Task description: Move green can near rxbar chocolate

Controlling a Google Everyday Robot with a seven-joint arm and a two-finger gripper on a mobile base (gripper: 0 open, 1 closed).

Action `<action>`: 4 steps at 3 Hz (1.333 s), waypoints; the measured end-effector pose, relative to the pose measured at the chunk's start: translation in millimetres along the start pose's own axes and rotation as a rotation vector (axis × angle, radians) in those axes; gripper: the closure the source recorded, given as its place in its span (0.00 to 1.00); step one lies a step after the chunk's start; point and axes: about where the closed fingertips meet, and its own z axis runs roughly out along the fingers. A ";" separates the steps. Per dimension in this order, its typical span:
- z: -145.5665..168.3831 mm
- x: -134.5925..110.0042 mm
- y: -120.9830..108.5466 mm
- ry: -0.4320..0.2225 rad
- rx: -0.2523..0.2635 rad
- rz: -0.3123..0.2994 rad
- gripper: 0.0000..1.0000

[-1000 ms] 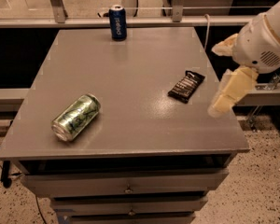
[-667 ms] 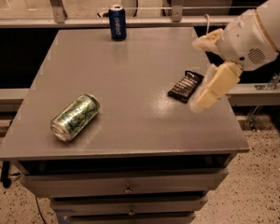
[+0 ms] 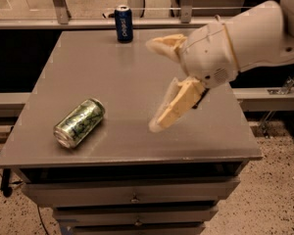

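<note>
Gripper: the gripper (image 3: 152, 85) is held above the right half of the table (image 3: 112, 72), at the end of a bulky white arm (image 3: 245, 38) that comes in from the right edge.
Gripper state: the jaws are spread wide and nothing is held between them.
Fingers: one tan finger (image 3: 164, 42) is pointed left at the upper side, and the other is angled down and to the left, with its tip seen low over the grey top.
Green can: the green can (image 3: 80, 122) is laid on its side on the front left part of the table, with its silver end turned toward the front left corner.
Can relative to gripper: the can is found to the left of the gripper and a little nearer the front edge. It is well apart from both fingers, and bare tabletop is seen between them.
Rxbar chocolate: the rxbar chocolate (image 3: 202, 98) is almost wholly covered by the lower finger. Only a dark sliver is seen at the finger's right side, on the right part of the table.
Can relative to bar: the two are kept well apart, on opposite sides of the table.
Blue can: a dark blue can (image 3: 123, 23) is stood upright at the far edge, left of the arm.
Drawers: drawers (image 3: 132, 196) are seen under the tabletop, all of them closed.
</note>
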 end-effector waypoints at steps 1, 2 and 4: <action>8.1 -11.6 4.2 -0.021 -0.016 -0.048 0.00; 7.6 -11.2 4.1 -0.019 -0.015 -0.043 0.00; 75.2 -14.9 -3.2 0.080 -0.193 -0.279 0.00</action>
